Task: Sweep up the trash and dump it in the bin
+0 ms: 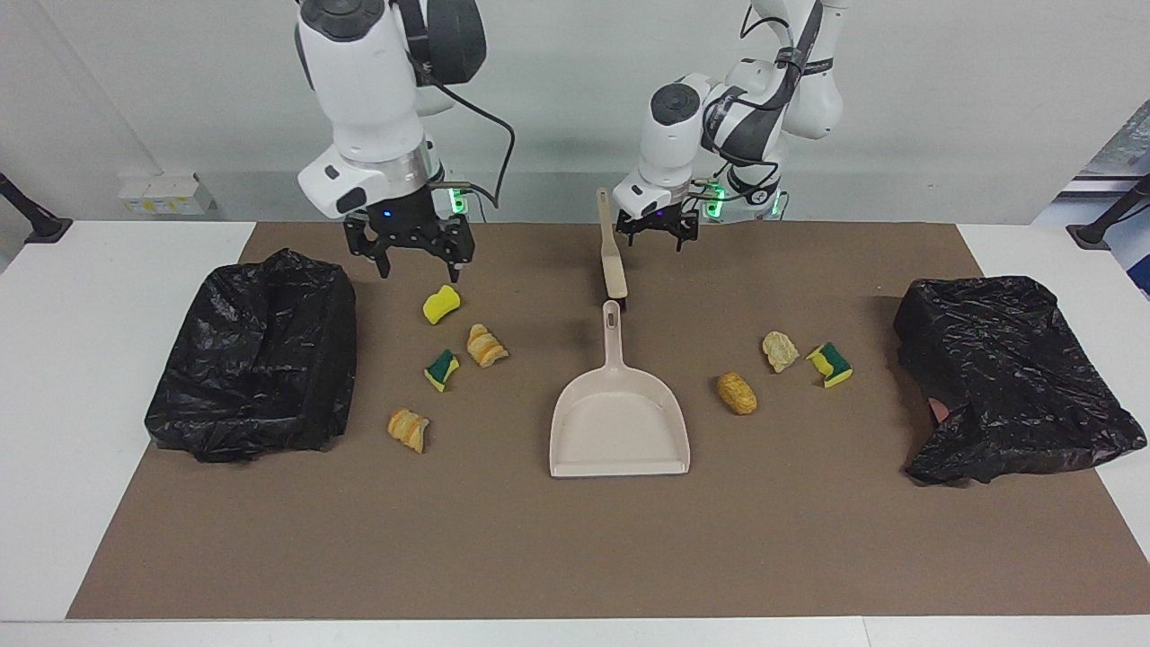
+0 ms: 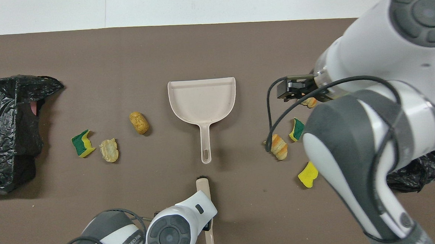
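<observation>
Facing camera high, looks toward robots; overhead looks steeply down; both share mat [image 1: 575, 539].

A brown mat [image 1: 575, 557] covers the white table [image 1: 81, 377]; a white box [image 1: 160, 193] lies at its edge.

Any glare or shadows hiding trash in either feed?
Facing view: even light, soft shadows, all seven trash bits clear. Overhead view: no glare, but the right arm covers most of one bin and its pincer part of a pastry lump.
</observation>
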Robot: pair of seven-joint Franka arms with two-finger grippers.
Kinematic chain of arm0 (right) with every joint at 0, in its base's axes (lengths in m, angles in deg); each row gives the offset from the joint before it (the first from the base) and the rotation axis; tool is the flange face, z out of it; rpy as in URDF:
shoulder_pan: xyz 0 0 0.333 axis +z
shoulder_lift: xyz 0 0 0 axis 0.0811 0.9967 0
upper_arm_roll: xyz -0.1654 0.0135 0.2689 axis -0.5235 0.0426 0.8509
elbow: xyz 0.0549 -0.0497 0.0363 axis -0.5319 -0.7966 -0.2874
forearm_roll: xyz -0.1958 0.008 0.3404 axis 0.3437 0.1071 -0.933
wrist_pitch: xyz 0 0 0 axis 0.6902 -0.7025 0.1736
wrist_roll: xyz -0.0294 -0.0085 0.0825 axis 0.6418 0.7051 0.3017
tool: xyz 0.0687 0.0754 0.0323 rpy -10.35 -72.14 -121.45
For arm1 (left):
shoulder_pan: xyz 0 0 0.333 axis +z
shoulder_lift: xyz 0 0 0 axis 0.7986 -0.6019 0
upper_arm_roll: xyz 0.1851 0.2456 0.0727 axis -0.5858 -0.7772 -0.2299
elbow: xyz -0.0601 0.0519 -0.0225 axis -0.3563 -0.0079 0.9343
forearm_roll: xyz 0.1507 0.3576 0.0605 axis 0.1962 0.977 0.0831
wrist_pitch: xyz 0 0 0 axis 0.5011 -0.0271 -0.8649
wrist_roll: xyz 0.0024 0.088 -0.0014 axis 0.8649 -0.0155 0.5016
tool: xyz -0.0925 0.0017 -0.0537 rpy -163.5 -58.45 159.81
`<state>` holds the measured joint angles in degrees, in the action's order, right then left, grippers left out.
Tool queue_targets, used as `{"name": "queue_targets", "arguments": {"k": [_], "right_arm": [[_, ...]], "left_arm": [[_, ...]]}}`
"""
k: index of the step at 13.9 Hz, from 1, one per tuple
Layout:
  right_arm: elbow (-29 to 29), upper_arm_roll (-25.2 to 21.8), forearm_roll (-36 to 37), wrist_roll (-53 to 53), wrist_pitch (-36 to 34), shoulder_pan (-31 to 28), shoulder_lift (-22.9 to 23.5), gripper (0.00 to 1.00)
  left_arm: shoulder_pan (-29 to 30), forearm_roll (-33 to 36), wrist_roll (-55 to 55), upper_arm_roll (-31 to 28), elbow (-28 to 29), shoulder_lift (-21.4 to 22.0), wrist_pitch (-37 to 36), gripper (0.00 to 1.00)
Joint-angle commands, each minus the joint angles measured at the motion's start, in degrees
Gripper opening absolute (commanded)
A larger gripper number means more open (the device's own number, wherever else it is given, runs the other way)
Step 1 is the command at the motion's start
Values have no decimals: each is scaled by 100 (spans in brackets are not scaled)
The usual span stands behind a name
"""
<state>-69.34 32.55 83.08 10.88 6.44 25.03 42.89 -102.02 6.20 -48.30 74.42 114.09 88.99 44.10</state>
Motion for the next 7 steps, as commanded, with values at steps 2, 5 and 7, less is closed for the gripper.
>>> {"name": "queue_targets", "arguments": {"k": [2, 5, 7], "right_arm": [[35, -17, -119, 685, 527, 606, 513, 100], [17, -17, -128, 941, 845, 1037, 856, 100], [26, -8, -128, 1222, 1082, 1248, 1075, 100]], "left_arm": [[-800, -134, 929, -110, 553, 107, 711, 100], [-1205, -213, 1530, -102, 642, 107, 835, 100], [-1346, -511, 1671, -110, 747, 107, 1045, 100]]}}
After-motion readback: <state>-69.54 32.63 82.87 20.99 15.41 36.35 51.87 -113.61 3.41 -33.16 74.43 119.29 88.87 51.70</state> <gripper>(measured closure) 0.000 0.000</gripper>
